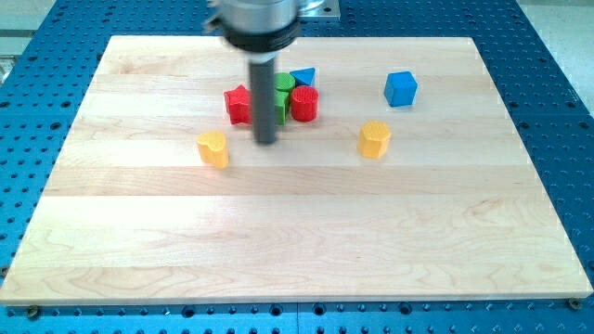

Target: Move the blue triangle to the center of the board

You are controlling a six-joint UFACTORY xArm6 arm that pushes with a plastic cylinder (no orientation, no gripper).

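Note:
The blue triangle (pixel 303 77) lies near the view's top centre of the wooden board (pixel 297 232), at the far side of a tight cluster. The cluster also holds a red cylinder (pixel 304 103), a green block (pixel 283 93) and a red star (pixel 239 104). My tip (pixel 266 141) rests on the board just below this cluster, between the red star and the green block. The rod hides part of the green block. The blue triangle is up and to the right of my tip, behind the red cylinder.
A blue cube (pixel 401 88) sits at the view's upper right. A yellow block (pixel 375 139) lies right of centre. Another yellow block (pixel 213 148) lies left of my tip. The arm's body (pixel 260 23) hangs over the board's top edge.

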